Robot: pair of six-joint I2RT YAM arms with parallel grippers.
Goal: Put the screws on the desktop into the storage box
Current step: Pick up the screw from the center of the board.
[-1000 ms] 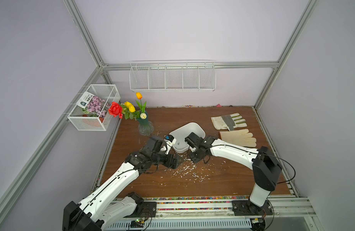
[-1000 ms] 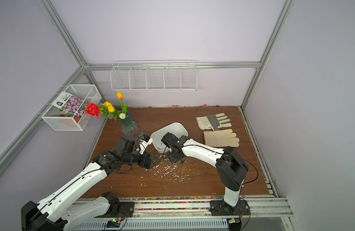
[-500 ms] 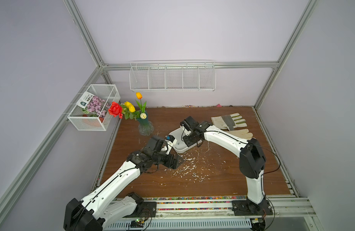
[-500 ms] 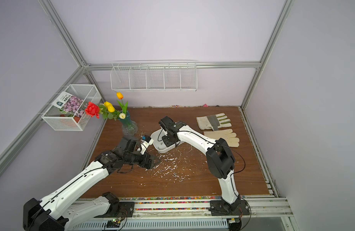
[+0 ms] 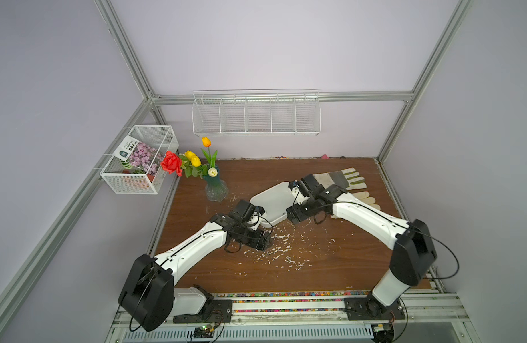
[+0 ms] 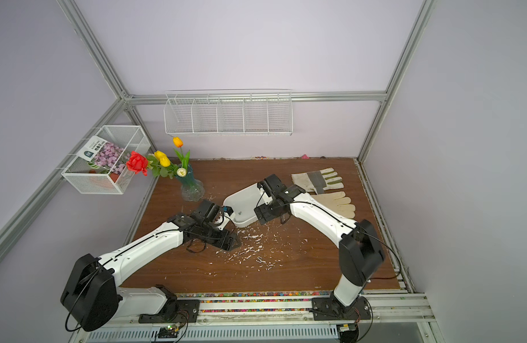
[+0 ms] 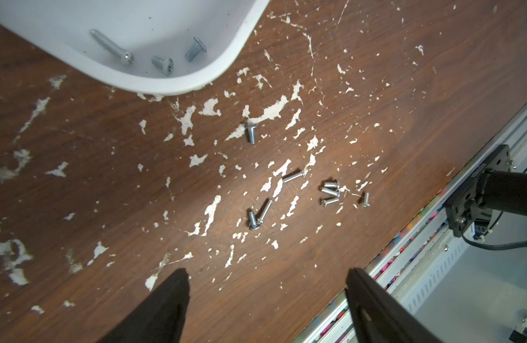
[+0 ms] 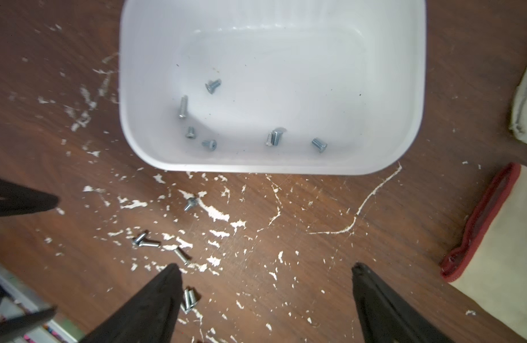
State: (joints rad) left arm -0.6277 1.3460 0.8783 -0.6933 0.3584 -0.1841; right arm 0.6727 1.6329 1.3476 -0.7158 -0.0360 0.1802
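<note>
This is a robotics lab test cell. An aluminium frame point(image 5: 125, 50) of slotted profile encloses plain lilac wall panels point(image 5: 271, 44). Two white-and-black robot arms point(image 5: 196, 246) are bolted to a slotted rail point(image 5: 286, 304) along the front edge, with loose cables and a bare circuit board point(image 5: 203, 328) below it. The rest reads as staged props — a flower vase point(image 5: 216, 191) and work gloves point(image 5: 342, 179) on a scratched wood-grain desktop point(image 5: 330, 267), and wire-mesh baskets point(image 5: 256, 114) hung on the walls.
</note>
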